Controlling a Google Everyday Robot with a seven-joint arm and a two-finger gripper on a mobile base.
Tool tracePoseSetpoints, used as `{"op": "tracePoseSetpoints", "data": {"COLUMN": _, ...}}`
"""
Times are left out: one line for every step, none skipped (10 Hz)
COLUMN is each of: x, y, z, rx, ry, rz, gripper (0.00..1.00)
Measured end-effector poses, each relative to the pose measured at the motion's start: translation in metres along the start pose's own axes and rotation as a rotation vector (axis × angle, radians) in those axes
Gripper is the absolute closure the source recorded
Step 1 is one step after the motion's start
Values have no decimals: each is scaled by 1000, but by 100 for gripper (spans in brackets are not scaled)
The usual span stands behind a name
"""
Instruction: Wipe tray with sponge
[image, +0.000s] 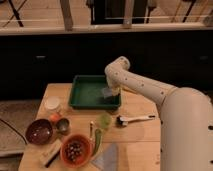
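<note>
The dark green tray (85, 95) lies at the back middle of the wooden table. My arm reaches in from the right, and my gripper (110, 92) hangs over the tray's right part. It is shut on the small bluish-grey sponge (107, 93), which is held up above the tray's floor near its right rim. The arm's wrist hides the fingers' upper part.
Left of the tray stand a white cup (52, 104), an orange object (55, 117), a small metal cup (63, 125) and a dark bowl (40, 131). In front are an orange bowl (76, 149), a tan block (50, 154), a grey-blue cloth (106, 157), green items (101, 127) and a white-handled brush (132, 119).
</note>
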Motion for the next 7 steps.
{"op": "tracePoseSetpoints", "data": {"x": -2, "y": -3, "z": 2, "rx": -2, "ry": 0, "rz": -16, "gripper": 99}}
{"op": "tracePoseSetpoints", "data": {"x": -2, "y": -4, "z": 4, "rx": -4, "ry": 0, "rz": -26, "gripper": 99}}
{"op": "tracePoseSetpoints", "data": {"x": -4, "y": -7, "z": 6, "rx": -6, "ry": 1, "rz": -40, "gripper": 99}}
{"op": "tracePoseSetpoints", "data": {"x": -10, "y": -11, "z": 10, "rx": -12, "ry": -2, "rz": -64, "gripper": 99}}
{"op": "tracePoseSetpoints", "data": {"x": -11, "y": -13, "z": 11, "rx": -17, "ry": -4, "rz": -72, "gripper": 99}}
{"op": "tracePoseSetpoints", "data": {"x": -10, "y": -13, "z": 12, "rx": -23, "ry": -2, "rz": -78, "gripper": 99}}
{"op": "tracePoseSetpoints", "data": {"x": -12, "y": -14, "z": 14, "rx": -31, "ry": -3, "rz": -91, "gripper": 99}}
